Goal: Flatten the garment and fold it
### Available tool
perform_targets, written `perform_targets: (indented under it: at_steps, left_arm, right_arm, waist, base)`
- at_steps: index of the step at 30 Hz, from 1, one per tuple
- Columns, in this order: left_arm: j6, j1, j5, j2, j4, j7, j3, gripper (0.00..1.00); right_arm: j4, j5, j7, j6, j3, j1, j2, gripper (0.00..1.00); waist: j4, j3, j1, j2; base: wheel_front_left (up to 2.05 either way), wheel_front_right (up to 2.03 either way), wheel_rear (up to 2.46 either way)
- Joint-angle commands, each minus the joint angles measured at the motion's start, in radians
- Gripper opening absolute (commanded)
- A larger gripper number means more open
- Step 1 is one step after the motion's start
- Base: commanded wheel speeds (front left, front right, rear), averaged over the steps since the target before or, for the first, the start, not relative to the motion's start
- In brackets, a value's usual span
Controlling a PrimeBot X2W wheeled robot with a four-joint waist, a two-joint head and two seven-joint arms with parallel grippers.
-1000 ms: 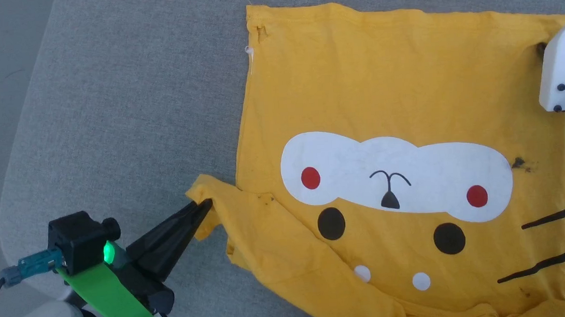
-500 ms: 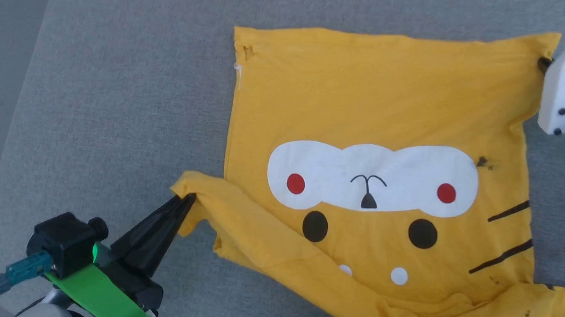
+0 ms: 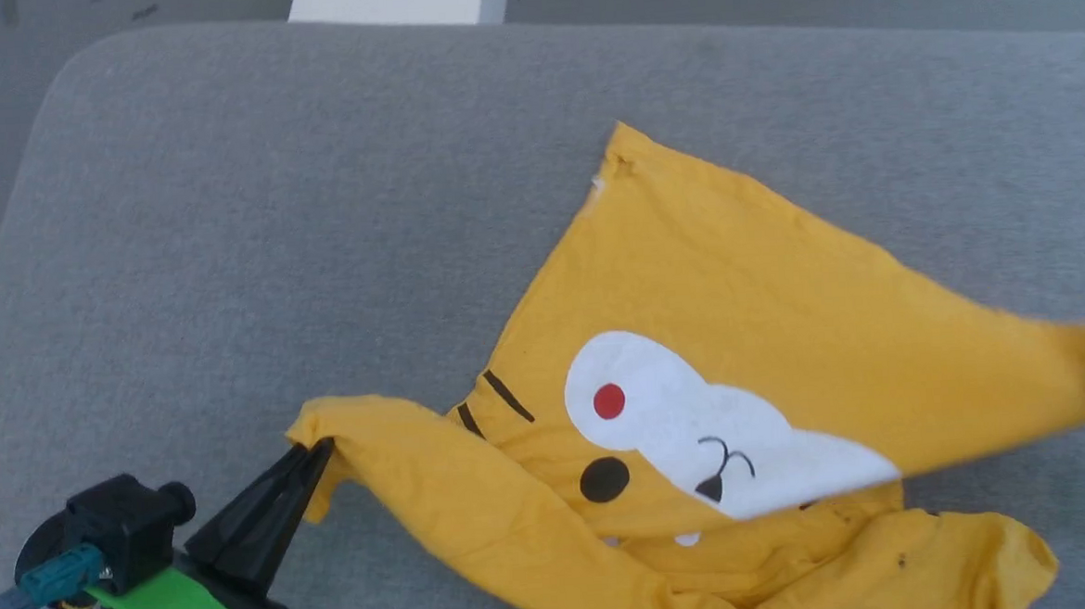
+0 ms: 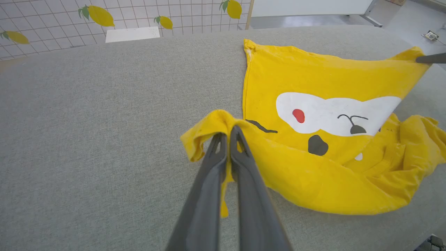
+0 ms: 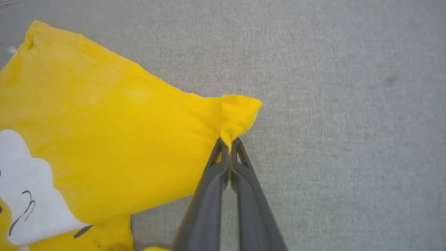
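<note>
The left gripper (image 3: 313, 451), at the head view's lower left, and the right gripper (image 5: 229, 141), at its right edge, each pinch a corner of the shirt (image 3: 767, 330), which stretches between them across the centre, its slack bunched on the pad (image 3: 222, 219) below.

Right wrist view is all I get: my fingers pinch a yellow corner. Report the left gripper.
Observer: The left gripper is shut on a bunched edge of the T-shirt, on the side opposite yours.
Operator: Describe the cloth nearest the robot.
Observer: It lies in a crumpled heap on the grey fabric surface.
Operator: Give me the print.
Observer: The white patch faces up, with one red dot showing on it.
</note>
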Motion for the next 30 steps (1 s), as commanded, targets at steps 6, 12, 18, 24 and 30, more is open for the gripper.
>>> perform_targets:
  at_steps: [6,12,18,24,30]
  left_arm:
    - [0.054,0.057,-0.017,0.018,-0.028,-0.02,0.012,0.0]
    - [0.09,0.084,0.001,0.021,-0.043,-0.038,0.024,0.0]
    - [0.124,0.076,0.032,-0.016,-0.028,-0.046,0.028,0.0]
    - [0.139,0.071,0.044,-0.051,-0.007,-0.049,0.023,0.0]
    - [0.154,0.069,0.053,-0.059,-0.002,-0.044,0.019,0.0]
  right_arm:
    - [-0.084,0.078,-0.012,-0.002,-0.07,0.26,0.077,0.0]
    - [-0.059,0.134,-0.114,-0.002,-0.056,0.433,0.097,0.0]
    - [0.112,0.13,-0.328,-0.002,0.034,0.476,0.098,0.0]
    - [0.285,0.103,-0.47,-0.002,0.096,0.423,0.098,0.05]
    - [0.284,0.086,-0.505,-0.002,0.074,0.397,0.098,1.0]
  waist:
    - [-0.128,-0.111,0.0001,0.0]
    - [-0.142,-0.108,0.0001,0.0]
    - [-0.126,-0.087,0.0001,0.0]
    - [-0.11,-0.094,0.0001,0.0]
    - [-0.087,-0.107,0.0001,0.0]
  base:
    - [0.0,0.0,0.0]
    - [0.0,0.0,0.0]
    - [0.0,0.0,0.0]
    - [0.0,0.0,0.0]
    - [0.0,0.0,0.0]
